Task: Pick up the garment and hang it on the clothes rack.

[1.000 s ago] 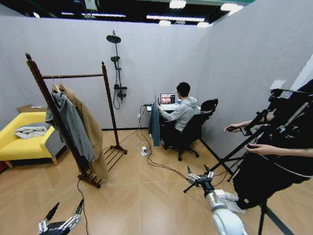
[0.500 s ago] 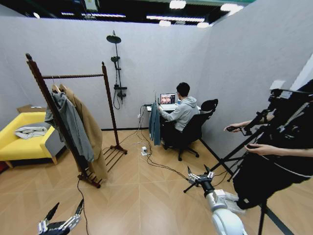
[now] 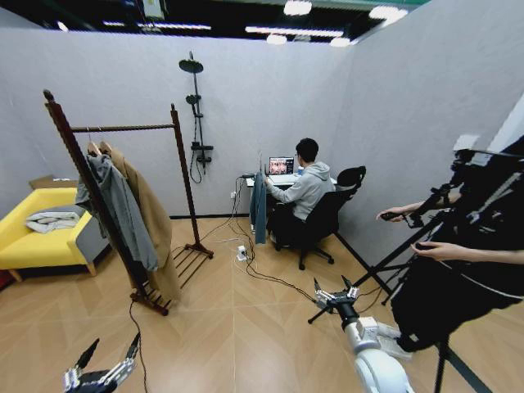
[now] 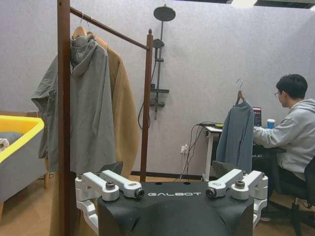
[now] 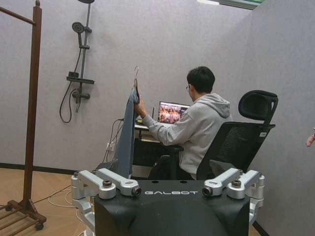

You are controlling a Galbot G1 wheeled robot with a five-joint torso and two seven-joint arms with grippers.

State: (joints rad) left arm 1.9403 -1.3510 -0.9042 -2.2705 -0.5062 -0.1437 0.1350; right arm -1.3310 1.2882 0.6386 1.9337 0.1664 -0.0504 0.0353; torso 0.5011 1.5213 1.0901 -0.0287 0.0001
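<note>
My entry: dark teal-blue soft long-sleeved shirt (image 3: 259, 206) on wooden hanger, held up by seated person at counter, 12 o'clock; tall reddish-brown wooden clothes rack (image 3: 123, 205) at 10 o'clock; left gripper (image 3: 105, 368) and right gripper (image 3: 333, 295) jaws released, empty; risk: floor cables snagging wheels.

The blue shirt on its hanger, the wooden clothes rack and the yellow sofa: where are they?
blue shirt (image 4: 237, 135): left wrist view, middle of its hanging cloth.
clothes rack (image 3: 185, 168): head view, on its farther upright post.
yellow sofa (image 3: 24, 244): head view, on its front edge.
</note>
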